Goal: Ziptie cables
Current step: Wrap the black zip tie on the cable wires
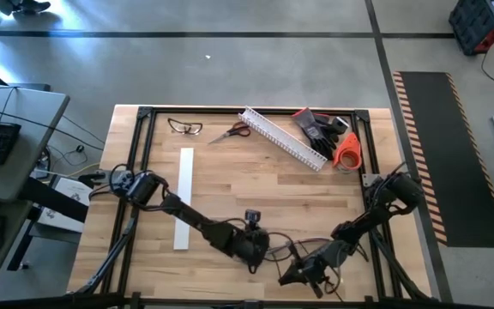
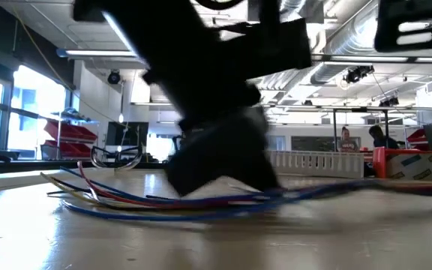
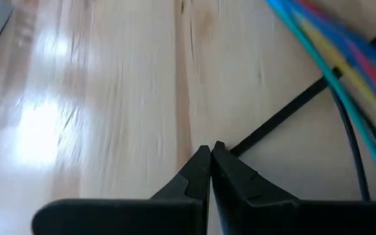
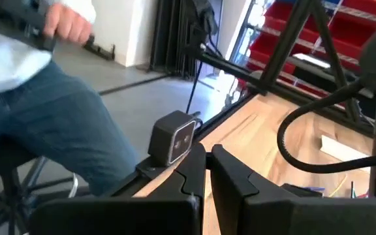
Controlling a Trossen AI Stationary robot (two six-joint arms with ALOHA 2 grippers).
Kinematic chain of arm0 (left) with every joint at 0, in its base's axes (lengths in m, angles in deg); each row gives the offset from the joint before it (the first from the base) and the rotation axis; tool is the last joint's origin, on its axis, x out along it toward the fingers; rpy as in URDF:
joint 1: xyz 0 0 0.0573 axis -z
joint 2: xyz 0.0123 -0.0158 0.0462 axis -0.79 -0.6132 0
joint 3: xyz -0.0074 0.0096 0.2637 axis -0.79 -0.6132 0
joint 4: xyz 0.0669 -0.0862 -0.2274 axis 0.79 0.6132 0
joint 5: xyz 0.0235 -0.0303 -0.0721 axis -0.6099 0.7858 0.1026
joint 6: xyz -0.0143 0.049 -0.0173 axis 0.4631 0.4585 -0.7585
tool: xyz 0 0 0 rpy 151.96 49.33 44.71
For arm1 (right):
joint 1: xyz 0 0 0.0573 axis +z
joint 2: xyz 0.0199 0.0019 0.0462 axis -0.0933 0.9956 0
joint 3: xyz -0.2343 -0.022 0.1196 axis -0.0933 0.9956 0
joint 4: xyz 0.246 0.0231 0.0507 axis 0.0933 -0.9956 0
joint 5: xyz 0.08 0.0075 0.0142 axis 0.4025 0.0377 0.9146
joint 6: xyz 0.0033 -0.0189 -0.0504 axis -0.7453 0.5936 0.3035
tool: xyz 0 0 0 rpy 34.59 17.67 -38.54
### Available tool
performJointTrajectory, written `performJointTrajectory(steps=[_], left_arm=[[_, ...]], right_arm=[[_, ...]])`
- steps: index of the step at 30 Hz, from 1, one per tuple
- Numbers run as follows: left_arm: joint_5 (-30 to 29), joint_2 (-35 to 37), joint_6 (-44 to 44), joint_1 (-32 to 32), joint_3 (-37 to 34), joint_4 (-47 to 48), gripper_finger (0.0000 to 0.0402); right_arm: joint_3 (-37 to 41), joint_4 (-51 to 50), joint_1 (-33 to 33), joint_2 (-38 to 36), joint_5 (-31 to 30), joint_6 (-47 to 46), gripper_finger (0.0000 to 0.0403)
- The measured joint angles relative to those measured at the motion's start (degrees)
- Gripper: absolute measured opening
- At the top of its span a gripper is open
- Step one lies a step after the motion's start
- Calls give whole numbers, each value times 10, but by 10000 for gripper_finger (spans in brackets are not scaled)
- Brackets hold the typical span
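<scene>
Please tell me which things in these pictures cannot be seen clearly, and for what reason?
- Ziptie, left wrist view: its end meets the shut left tool; whether it is pinched cannot be told.
- Cables, low view: their middle shows in front of a blurred dark arm.
- Cables, high view: too thin to count, partly under both arms.
- Right tool, right wrist view: shut, aimed off the table at a seated person, who is cut off by the edge.
</scene>
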Motion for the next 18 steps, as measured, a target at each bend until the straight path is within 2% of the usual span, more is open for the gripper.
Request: performJointTrajectory(steps=[6, 10, 14, 18], left_arm=[[-45, 14, -7, 17, -2, 99, 0], [-46, 14, 12, 17, -3, 74, 0], [-47, 22, 43, 17, -5, 62, 0], [-36, 49, 56, 19, -6, 71, 12]], right_arm=[[-42, -55, -21, 0, -4, -5, 0], [-61, -70, -30, 0, -17, -49, 0], [-88, -135, -31, 0, -56, -103, 0], [-117, -188, -29, 0, -113, -217, 0]])
